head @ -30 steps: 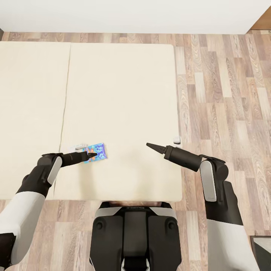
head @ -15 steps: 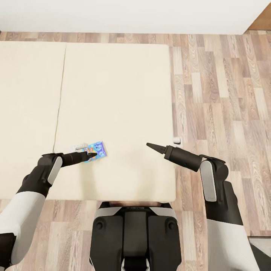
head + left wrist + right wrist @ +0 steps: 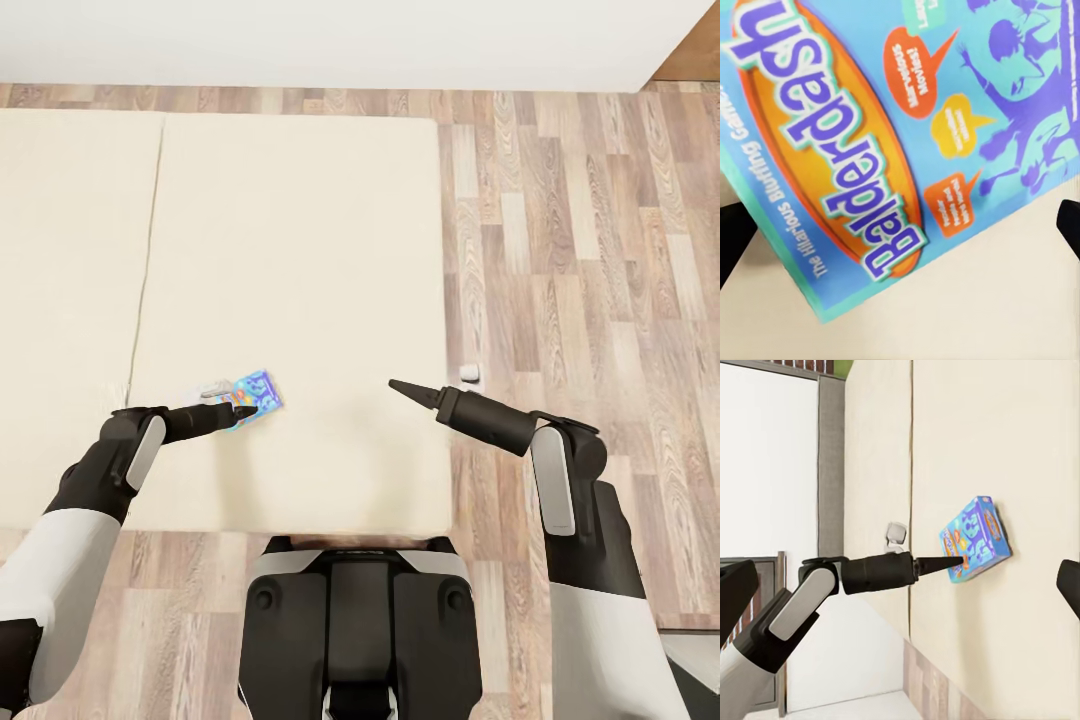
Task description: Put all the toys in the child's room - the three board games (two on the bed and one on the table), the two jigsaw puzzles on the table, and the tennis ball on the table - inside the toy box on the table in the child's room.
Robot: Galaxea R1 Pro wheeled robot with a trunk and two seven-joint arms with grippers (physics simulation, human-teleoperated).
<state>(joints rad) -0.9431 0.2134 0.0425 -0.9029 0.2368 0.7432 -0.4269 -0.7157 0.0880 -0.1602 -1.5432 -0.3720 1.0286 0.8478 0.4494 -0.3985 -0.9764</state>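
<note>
the blue board game (image 3: 253,397), a flat box printed "balderdash", lies on the bed (image 3: 300,250) near its front edge, close to the seam in the cream cover. the pale thing (image 3: 213,388) just beside it on the seam side is part of the left wrist. the left pincer (image 3: 243,410) hangs right over the box's near edge with its tips at the box; in the left wrist view the cover (image 3: 900,135) is very close, and dark finger edges (image 3: 1069,225) show at both sides, so the jaws look spread fairly wide, probably set to straddle the box for a pick. the right pincer (image 3: 397,386) floats above bare bedcover well apart from the box, holding nothing; i cannot tell how wide it stands.
</note>
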